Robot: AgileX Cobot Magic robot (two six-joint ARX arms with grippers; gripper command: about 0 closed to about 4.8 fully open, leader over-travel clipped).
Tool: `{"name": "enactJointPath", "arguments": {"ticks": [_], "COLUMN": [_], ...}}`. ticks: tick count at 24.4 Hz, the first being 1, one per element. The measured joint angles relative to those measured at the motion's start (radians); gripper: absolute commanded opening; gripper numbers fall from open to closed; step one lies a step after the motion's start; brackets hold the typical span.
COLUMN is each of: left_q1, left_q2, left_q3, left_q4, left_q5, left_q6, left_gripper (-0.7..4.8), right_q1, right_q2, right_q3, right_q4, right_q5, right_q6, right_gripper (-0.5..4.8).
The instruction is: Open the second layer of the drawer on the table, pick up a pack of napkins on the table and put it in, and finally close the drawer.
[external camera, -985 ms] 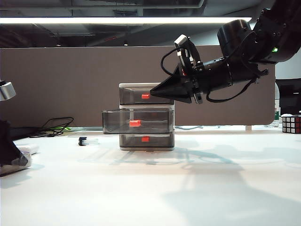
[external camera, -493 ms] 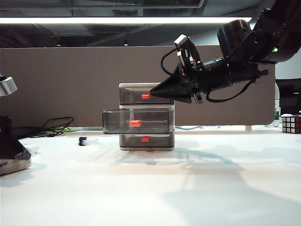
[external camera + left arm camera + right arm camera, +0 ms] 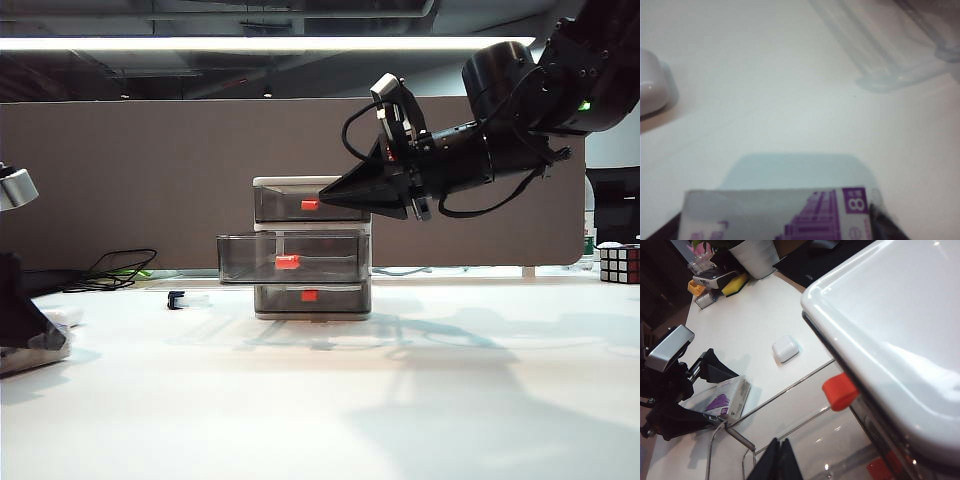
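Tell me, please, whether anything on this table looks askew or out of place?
Nothing looks damaged or spilled. The second layer juts out open, as intended. The pack of napkins sits between the left tool's fingers on the table; the right tool hovers by the drawer.

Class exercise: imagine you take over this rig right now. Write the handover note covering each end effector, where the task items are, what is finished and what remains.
Left end effector: low at the table's left edge, jaws wide around the pack of napkins; not lifted.
Right end effector: shut, empty, hovering by the top front of the drawer.
Second layer: pulled open, nothing seen inside.
Done: drawer opened.
Left: grip the pack, carry it to the second layer, drop it in, push the layer shut.
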Motion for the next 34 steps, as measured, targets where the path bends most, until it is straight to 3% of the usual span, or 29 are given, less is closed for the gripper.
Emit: {"name": "enactJointPath", "arguments": {"ticks": [3,8,18,23,27,30,34], "left_q1": [0.0,0.0,-0.01,-0.111,-0.224,-0.288,-0.367], "left_q2": [0.0,0.0,-0.018,-0.119,-0.185,-0.175,-0.021], "left_q3": [0.0,0.0,0.001,0.045,0.201,0.32,0.446], "left_q4": [-0.002,-0.003,0.007,0.007,-0.018,-0.036,-0.058], "left_q5": [0.0,-0.017,-0.003,-0.009,-0.075,-0.088,-0.089], "left_q6": [0.009,0.016,0.012,0.001,0.005,0.005,0.005], "left_gripper": [4.27,3.39,3.36,3.37,3.37,3.37,3.37], "right_q1": [0.0,0.0,0.0,0.0,0.0,0.0,0.001], "right_q2": [0.0,0.0,0.0,0.0,0.0,0.0,0.0], "right_q3": [0.0,0.0,0.0,0.0,0.0,0.0,0.0], "right_q4": [0.0,0.0,0.0,0.0,-0.018,-0.02,-0.018], "right_q5": [0.0,0.0,0.0,0.0,0.0,0.0,-0.001], "right_q6": [0.0,0.0,0.0,0.0,0.0,0.0,0.0], "right_gripper": [-0.05,-0.05,-0.05,-0.05,-0.05,-0.05,-0.05]}}
